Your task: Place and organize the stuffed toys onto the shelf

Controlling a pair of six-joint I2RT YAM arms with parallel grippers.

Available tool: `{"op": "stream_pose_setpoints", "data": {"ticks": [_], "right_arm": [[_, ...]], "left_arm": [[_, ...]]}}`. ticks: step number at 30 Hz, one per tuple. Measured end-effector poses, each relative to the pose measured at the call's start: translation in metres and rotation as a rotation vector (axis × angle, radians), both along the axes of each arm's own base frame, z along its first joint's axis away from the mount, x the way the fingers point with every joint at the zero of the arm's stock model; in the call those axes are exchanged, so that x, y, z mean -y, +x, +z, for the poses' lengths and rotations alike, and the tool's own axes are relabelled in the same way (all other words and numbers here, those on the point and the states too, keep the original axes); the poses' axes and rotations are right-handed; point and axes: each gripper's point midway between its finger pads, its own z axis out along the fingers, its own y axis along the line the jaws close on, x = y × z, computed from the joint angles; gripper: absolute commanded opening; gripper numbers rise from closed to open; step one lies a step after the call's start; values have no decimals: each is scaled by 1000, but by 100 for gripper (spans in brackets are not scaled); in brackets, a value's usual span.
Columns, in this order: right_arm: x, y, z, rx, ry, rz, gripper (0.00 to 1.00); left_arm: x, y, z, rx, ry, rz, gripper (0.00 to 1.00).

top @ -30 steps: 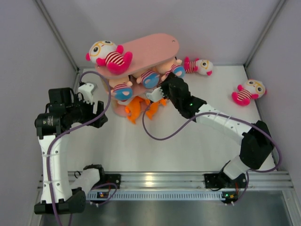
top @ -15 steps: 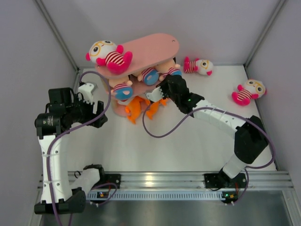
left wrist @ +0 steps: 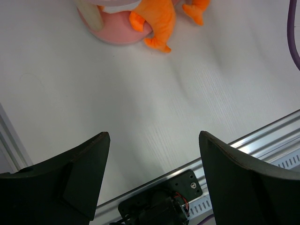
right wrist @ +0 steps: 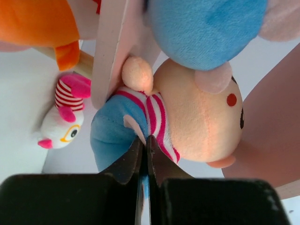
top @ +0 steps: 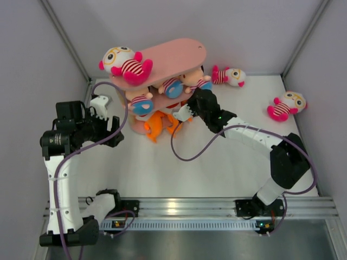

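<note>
The pink shelf (top: 173, 54) stands at the back left. A white-headed doll (top: 124, 64) lies on its top board. Peach dolls (top: 142, 103) (top: 172, 86) sit on the middle tier, and orange fish (top: 157, 123) lie at the bottom. My right gripper (top: 194, 93) reaches under the top board. In the right wrist view it (right wrist: 146, 139) is shut, pinching the side of a peach doll in blue pants (right wrist: 197, 117) at the middle board's edge (right wrist: 110, 51). My left gripper (top: 111, 132) (left wrist: 153, 137) is open and empty above the table, left of the shelf.
Two white-headed dolls lie on the table, one behind the shelf's right end (top: 229, 76) (right wrist: 63, 124) and one near the right wall (top: 286, 104). The shelf's base (left wrist: 117, 33) and an orange fish (left wrist: 157, 18) show in the left wrist view. A purple cable (top: 184, 154) loops over the table.
My right gripper has moved down slightly at the shelf front, and the peach doll at its tips has moved a little further in. The left arm has not moved.
</note>
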Motion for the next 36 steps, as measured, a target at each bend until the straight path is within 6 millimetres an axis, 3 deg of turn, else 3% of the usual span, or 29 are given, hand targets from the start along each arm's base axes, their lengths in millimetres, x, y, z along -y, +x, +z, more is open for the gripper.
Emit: {"op": "stream_pose_setpoints", "data": {"ticks": [11, 22, 29, 34, 36], "right_arm": [[13, 0, 0, 27, -231, -8, 0], [14, 0, 4, 22, -262, -8, 0], [5, 13, 17, 43, -245, -10, 1], [4, 19, 18, 52, -241, -12, 10], [4, 20, 17, 51, -239, -11, 22]], "left_arm": [[0, 0, 0, 0, 1, -1, 83], [0, -2, 0, 10, 7, -6, 83], [-1, -2, -1, 7, 10, -2, 83], [-2, -2, -1, 7, 14, -1, 83], [-2, -2, -1, 7, 15, -1, 83]]}}
